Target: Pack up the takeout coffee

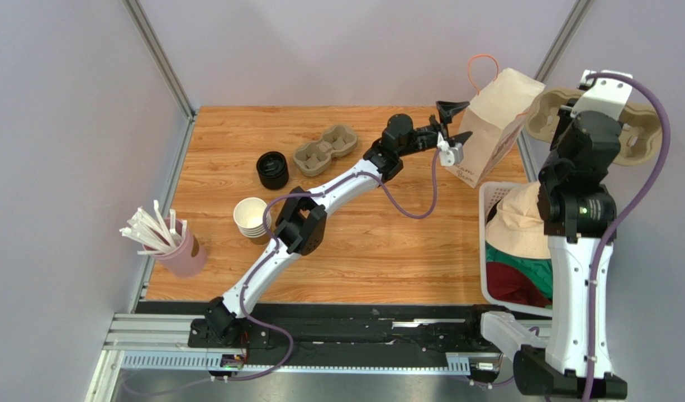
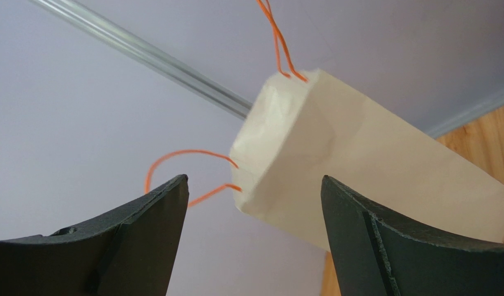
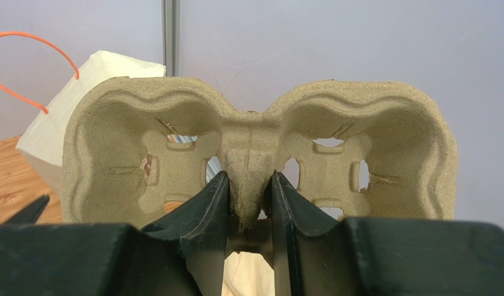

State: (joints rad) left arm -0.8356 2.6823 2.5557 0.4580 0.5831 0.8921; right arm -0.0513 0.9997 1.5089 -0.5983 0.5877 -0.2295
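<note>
The takeout coffee is out of view. A cream paper bag (image 1: 501,126) with orange string handles stands tilted at the table's far right. My left gripper (image 1: 457,121) reaches toward its left side, open, with nothing between the fingers. In the left wrist view the bag (image 2: 359,160) hangs just beyond the left gripper (image 2: 254,179). My right gripper (image 3: 249,176) is shut on the middle ridge of a two-cup pulp carrier (image 3: 254,123). That carrier (image 1: 640,134) is held up in the air to the right of the bag, partly hidden by the right arm.
On the wooden table lie a second pulp carrier (image 1: 325,151), a stack of black lids (image 1: 273,169) and a stack of lidless brown cups (image 1: 252,219). A pink cup of wrapped straws (image 1: 182,251) stands front left. A white basket (image 1: 486,243) of cloth sits at the right.
</note>
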